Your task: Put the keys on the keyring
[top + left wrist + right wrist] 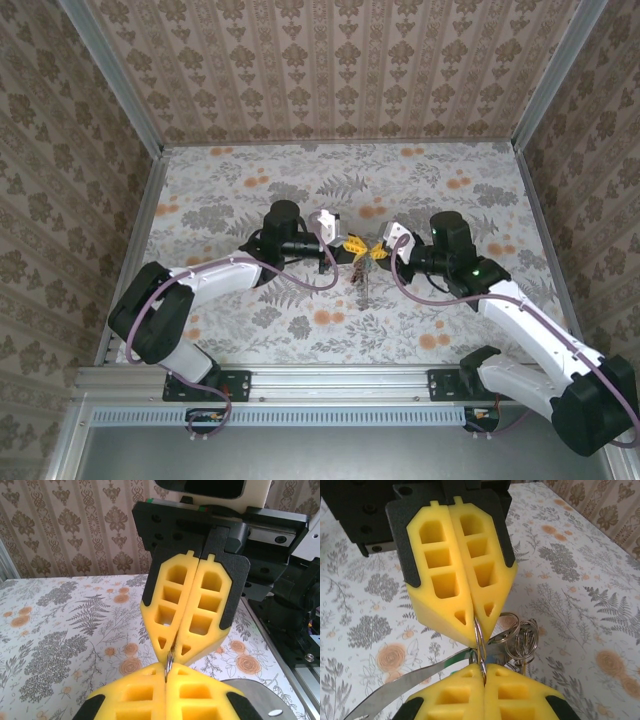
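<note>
Two grippers meet tip to tip over the middle of the floral table (250,200). Left gripper (350,246) and right gripper (381,250) are both clenched, each pinching the same thin wire loop of the keyring (479,645), which stands on edge between the opposed yellow fingertips. From the left wrist, the left gripper (166,674) is at the bottom edge and the right gripper (172,652) faces it, with the keyring (170,664) as a sliver between them. From the right wrist, the left gripper (476,630) faces the right gripper (483,672). Small rings (522,636) hang beside the loop and a flat metal blade (405,685) extends to the lower left. Keys (362,285) cluster just nearside of the fingertips, their colours too small to tell.
</note>
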You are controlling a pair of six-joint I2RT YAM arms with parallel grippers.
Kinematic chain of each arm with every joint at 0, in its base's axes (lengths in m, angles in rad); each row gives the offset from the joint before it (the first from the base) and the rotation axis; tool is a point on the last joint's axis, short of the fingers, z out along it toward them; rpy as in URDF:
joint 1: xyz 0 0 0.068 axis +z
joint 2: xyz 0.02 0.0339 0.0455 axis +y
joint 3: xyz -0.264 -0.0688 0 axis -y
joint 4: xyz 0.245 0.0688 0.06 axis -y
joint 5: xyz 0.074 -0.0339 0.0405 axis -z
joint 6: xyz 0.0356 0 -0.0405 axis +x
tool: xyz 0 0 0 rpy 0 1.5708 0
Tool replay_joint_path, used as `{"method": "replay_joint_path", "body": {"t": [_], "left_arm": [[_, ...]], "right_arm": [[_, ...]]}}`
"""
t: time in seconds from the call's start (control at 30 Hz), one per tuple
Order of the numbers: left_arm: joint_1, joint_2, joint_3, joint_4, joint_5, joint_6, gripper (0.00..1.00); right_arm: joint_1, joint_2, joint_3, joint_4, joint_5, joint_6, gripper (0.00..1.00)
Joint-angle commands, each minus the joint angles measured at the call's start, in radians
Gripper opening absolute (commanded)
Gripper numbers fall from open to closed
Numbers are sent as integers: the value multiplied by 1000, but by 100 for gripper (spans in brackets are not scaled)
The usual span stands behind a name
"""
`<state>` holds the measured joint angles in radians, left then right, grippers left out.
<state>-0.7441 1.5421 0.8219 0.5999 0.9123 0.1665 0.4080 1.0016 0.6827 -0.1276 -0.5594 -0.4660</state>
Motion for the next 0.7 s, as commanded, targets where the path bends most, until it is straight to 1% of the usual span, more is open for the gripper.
{"method": "replay_joint_path", "body": {"t": [0.0, 0.13, 0.27, 0.37, 0.57, 0.67], "left_arm": [[-5, -21, 10, 156, 22, -44, 0], [-4, -13, 0, 181, 11, -51, 0], [-4, -2, -13, 215, 2, -63, 0], [-5, 11, -24, 246, -1, -74, 0], [-5, 39, -51, 335, -14, -121, 0], [-4, 45, -57, 341, -17, -122, 0]], "right_arm": [[-3, 24, -58, 95, -30, 104, 8], [-3, 44, -88, 171, -52, 165, 11], [-5, 65, -92, 162, -43, 160, 12], [-5, 78, -92, 143, -33, 151, 11], [-6, 118, -81, 92, -17, 130, 19], [-5, 90, -80, 105, -20, 144, 27]]}}
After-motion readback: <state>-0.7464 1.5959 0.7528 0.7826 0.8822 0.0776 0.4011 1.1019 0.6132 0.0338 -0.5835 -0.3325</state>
